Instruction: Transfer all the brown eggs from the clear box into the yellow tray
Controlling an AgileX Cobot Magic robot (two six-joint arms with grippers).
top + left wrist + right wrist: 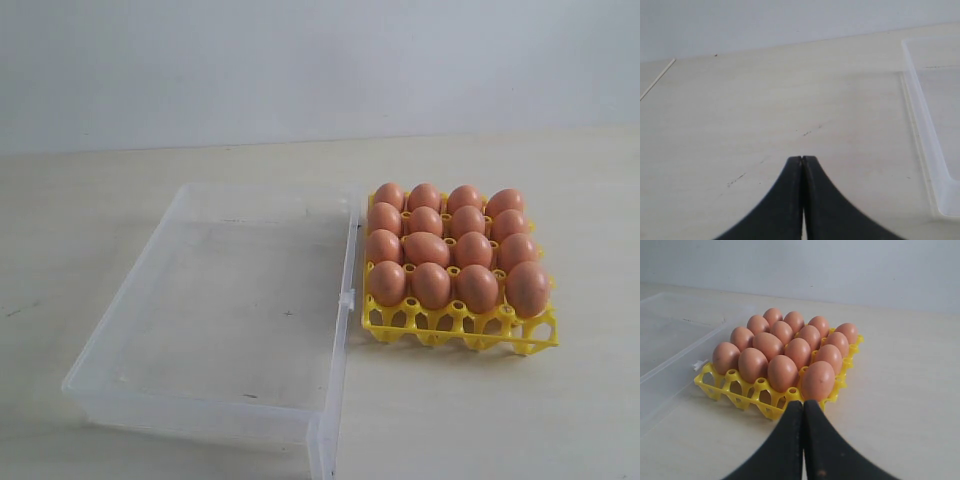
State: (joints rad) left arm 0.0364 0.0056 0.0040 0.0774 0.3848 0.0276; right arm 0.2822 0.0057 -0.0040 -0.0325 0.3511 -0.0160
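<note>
Pressing their tips together, the left pincer point(802, 159) and the right pincer point(803, 403) each hold nothing.

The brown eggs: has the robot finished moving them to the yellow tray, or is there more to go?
It looks finished. Done: the brown eggs fill all sixteen cups of the yellow tray, and the clear box shows none. In hand: nothing; the left gripper and right gripper are both shut and empty. Left: no egg is visible outside the tray.
</note>
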